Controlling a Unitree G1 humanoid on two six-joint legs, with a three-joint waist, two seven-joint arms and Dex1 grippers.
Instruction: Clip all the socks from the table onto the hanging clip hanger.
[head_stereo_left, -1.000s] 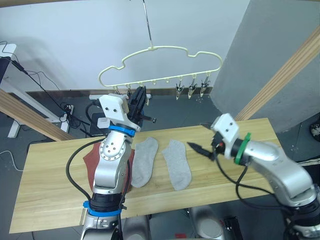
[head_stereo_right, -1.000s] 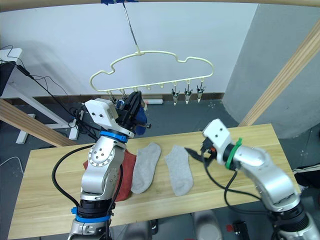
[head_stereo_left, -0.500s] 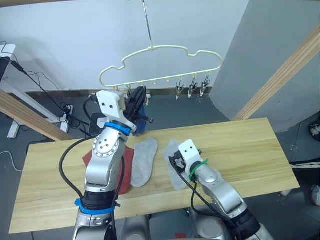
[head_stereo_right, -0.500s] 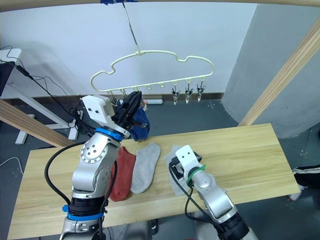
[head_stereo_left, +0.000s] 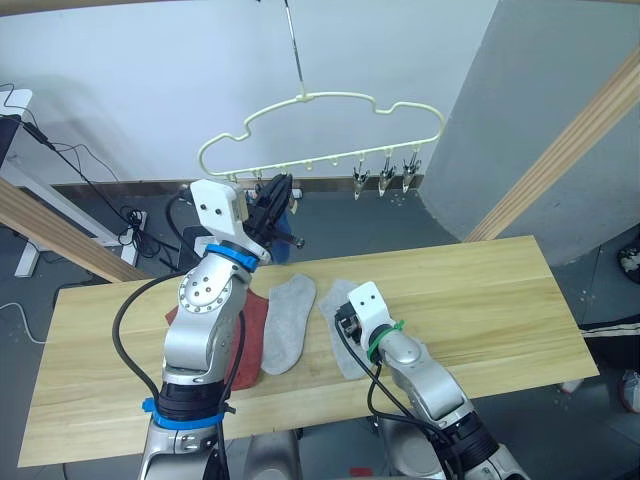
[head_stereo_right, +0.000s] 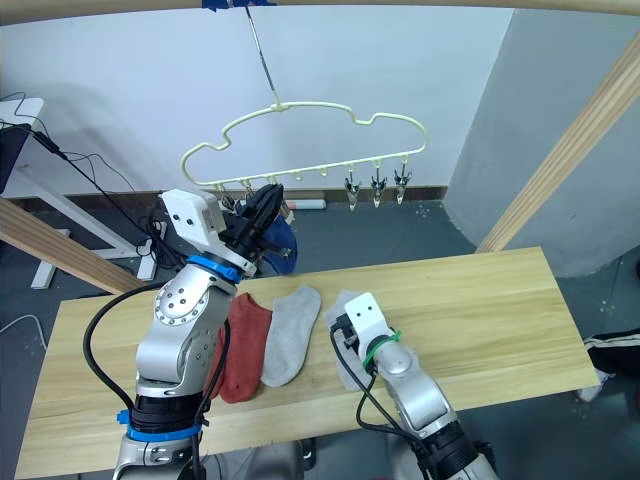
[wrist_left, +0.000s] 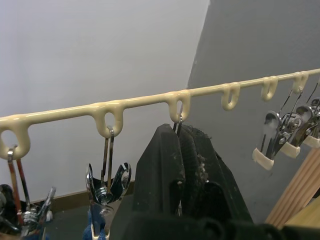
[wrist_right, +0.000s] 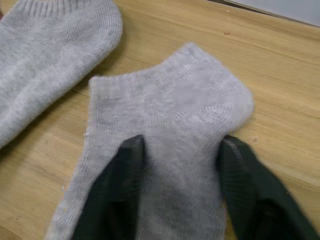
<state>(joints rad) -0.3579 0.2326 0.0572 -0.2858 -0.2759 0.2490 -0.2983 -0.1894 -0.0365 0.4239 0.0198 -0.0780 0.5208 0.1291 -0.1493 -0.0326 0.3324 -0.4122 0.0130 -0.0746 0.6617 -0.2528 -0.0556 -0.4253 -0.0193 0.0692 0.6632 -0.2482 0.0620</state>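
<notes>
While spread, right pincer (wrist_right: 178, 192) straddles grey sock (wrist_right: 170, 150).

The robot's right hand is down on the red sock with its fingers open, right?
Not quite. The right gripper is down with its fingers open, but the sock under it is a grey sock, not the red one. The right wrist view shows the two black fingers spread over grey knit. The red sock lies further to the left on the table.
</notes>
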